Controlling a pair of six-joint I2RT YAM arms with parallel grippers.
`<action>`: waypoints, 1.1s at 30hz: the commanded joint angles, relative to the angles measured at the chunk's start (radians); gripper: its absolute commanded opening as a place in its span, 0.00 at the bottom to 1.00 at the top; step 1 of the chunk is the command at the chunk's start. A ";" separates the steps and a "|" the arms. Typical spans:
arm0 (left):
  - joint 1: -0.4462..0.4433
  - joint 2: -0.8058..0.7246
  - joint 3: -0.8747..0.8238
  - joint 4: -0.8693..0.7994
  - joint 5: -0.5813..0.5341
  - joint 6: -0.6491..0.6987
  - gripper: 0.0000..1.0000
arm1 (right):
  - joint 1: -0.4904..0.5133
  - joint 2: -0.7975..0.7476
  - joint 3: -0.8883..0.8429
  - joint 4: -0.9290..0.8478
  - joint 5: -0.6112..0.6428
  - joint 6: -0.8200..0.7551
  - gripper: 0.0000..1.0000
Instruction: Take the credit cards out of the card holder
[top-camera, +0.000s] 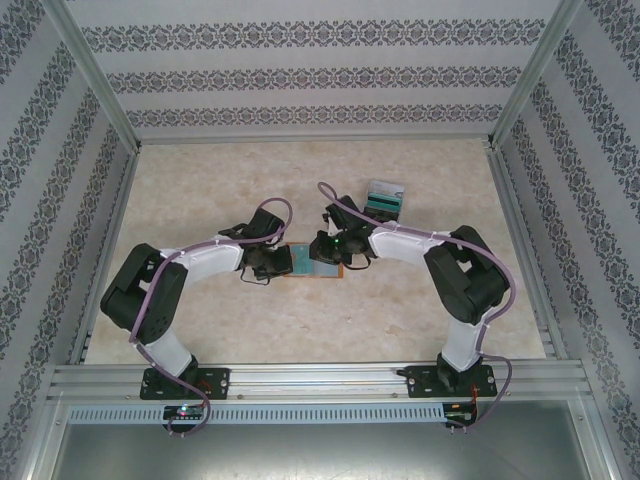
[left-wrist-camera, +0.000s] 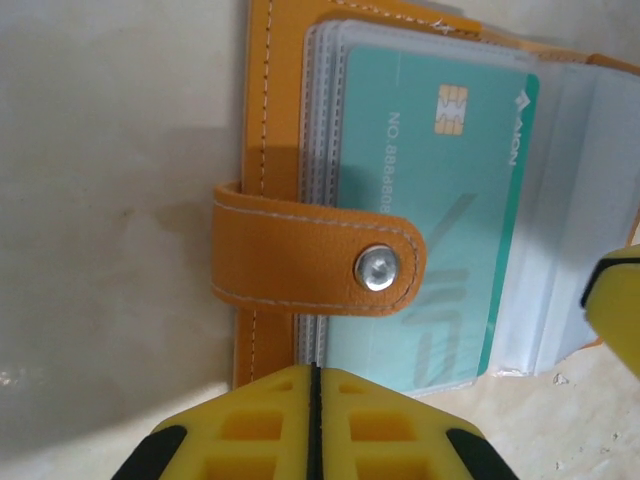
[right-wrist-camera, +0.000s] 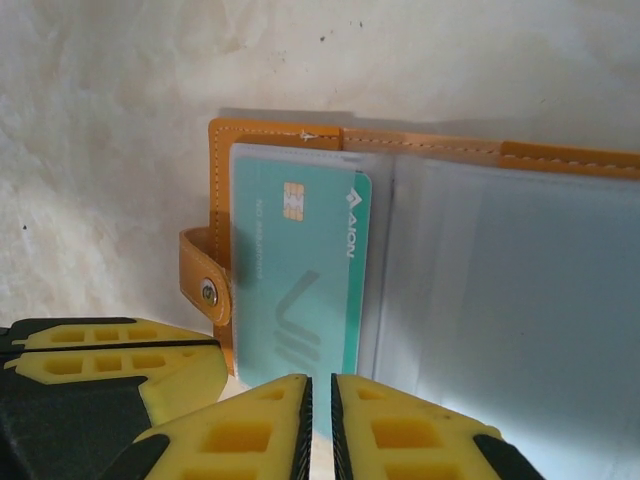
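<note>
The orange card holder (top-camera: 315, 262) lies open on the table between both grippers. A teal credit card (left-wrist-camera: 440, 200) sits in its front clear sleeve, and the snap strap (left-wrist-camera: 320, 250) is folded over the card's left edge. My left gripper (left-wrist-camera: 316, 375) is shut, tips at the holder's near edge by the sleeve stack; I cannot tell whether it pinches anything. My right gripper (right-wrist-camera: 320, 385) hangs over the card's (right-wrist-camera: 300, 270) lower edge, its jaws a narrow slit apart with nothing pinched. One of its fingers (left-wrist-camera: 615, 305) hovers over the right-hand sleeves. The holder's orange cover (right-wrist-camera: 420, 145) frames the cloudy sleeves.
A clear box (top-camera: 384, 198) with teal and black contents stands behind the right gripper. The beige table (top-camera: 300, 330) is walled by patterned panels left, right and back. An aluminium rail (top-camera: 320, 378) carries both arm bases at the near edge.
</note>
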 joint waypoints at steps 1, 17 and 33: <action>0.014 0.017 0.021 0.014 0.007 0.021 0.05 | 0.010 0.030 0.022 0.028 -0.033 0.033 0.15; 0.015 0.027 0.006 0.025 0.018 0.008 0.05 | 0.003 0.079 0.003 0.054 -0.045 0.050 0.15; 0.016 0.027 0.001 0.023 0.019 0.004 0.05 | -0.001 0.054 -0.006 -0.002 0.032 0.044 0.17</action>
